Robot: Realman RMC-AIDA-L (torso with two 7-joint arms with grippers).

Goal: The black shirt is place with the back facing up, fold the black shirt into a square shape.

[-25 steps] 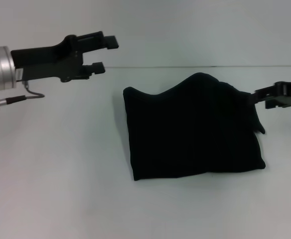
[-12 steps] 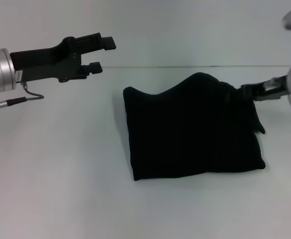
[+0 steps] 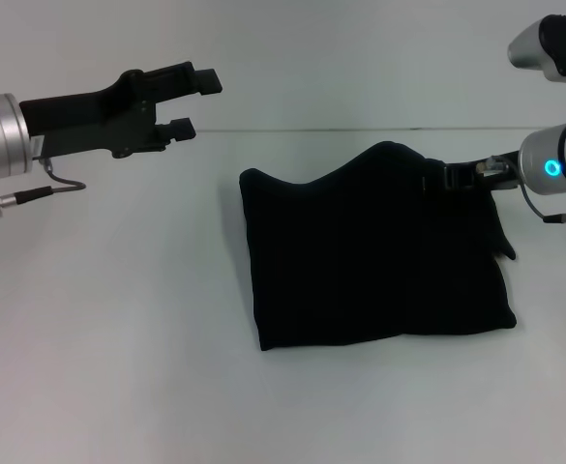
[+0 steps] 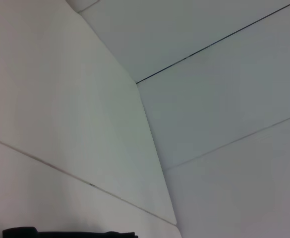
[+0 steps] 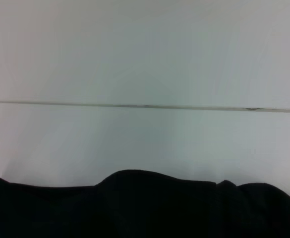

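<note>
Now pushed further in over the far right corner of the folded black shirt (image 3: 374, 251) mid-table, the right gripper (image 3: 449, 179) hides its grip, while the left gripper (image 3: 195, 103) hangs open and empty, suggesting a final adjustment.

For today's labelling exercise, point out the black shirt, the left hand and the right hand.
black shirt (image 3: 374, 256): head view, middle of the folded cloth.
left hand (image 3: 195, 101): head view, midway between its open fingertips, raised left of the shirt.
right hand (image 3: 449, 179): head view, at the shirt's far right corner.
</note>
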